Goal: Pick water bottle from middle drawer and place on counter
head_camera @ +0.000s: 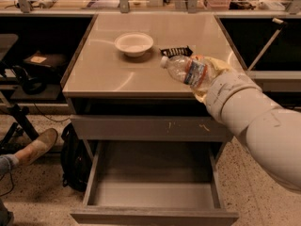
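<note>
The water bottle [185, 70], clear with a white cap and a red, white and blue label, lies tilted in the air over the counter's front right part, cap pointing left. My gripper [203, 75] is shut on its lower end, with my white arm [254, 121] coming in from the right. The counter [117, 74] is a glossy beige top. The middle drawer [150, 192] is pulled open below, its grey floor bare.
A white bowl [134, 43] and a flat black object [176, 52] sit on the counter behind the bottle. A closed drawer front with pale scratches [141, 127] is above the open drawer. A black bag [74, 159] and a person's shoe [37, 146] are at the lower left.
</note>
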Controlling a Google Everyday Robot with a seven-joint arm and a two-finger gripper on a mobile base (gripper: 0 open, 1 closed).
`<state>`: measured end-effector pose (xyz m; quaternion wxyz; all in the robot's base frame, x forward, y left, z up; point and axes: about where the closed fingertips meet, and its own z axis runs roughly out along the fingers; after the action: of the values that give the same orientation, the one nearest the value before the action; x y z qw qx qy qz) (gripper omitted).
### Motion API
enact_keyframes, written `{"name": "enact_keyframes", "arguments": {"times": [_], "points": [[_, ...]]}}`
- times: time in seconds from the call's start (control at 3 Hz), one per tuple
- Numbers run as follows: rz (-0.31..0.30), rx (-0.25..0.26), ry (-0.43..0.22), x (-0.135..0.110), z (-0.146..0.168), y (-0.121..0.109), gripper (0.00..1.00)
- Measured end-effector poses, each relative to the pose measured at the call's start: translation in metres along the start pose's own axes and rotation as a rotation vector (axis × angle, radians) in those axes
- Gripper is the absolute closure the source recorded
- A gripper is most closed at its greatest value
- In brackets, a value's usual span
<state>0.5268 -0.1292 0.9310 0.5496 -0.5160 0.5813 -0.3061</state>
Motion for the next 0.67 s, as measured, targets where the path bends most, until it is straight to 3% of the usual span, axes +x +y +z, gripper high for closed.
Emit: {"name": "enact_keyframes", "arguments": {"times": [0.33, 0.67], "points": [[0.000, -0.001, 0.000, 0.000, 0.000, 0.001, 1.00], [-0.074, -0.075, -0.095, -0.031, 0.027, 0.009, 1.00]]}}
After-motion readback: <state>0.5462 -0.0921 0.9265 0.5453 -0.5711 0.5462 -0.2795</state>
